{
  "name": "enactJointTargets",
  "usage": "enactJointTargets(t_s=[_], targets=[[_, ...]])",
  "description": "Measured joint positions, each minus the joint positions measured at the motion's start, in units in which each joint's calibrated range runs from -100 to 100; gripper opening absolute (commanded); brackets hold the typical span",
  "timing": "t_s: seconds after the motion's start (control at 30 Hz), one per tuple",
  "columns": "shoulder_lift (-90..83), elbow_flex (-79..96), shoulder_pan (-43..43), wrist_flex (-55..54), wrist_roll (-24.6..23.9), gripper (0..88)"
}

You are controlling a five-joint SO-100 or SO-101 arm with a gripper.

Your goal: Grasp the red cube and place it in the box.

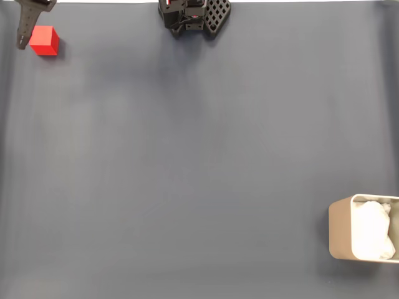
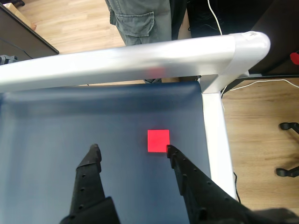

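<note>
Near the top-left corner of the dark blue-grey mat [image 1: 187,162] in the fixed view, I am seeing the small bright red cube [image 1: 44,40] lying flat. My black two-finger gripper [image 2: 131,150] is hanging wide open and holding nothing, one fingertip [image 2: 170,150] just beside the cube in the wrist view. Against the mat's right edge near the bottom corner, the beige-grey rounded box [image 1: 340,229] with white crumpled lining is sitting, well apart.

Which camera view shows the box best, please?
The fixed view shows the box best: it stands at the lower right edge, with beige wall, rounded corner and white lining visible, though the frame cuts its right side. The wrist view looks at the red cube and the table rail instead.
</note>
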Motion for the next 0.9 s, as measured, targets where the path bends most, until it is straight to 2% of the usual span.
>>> enactJointTargets(t_s=[0.9], targets=[[7.73,3.44,2.08,-9.79,0.2,33.8]])
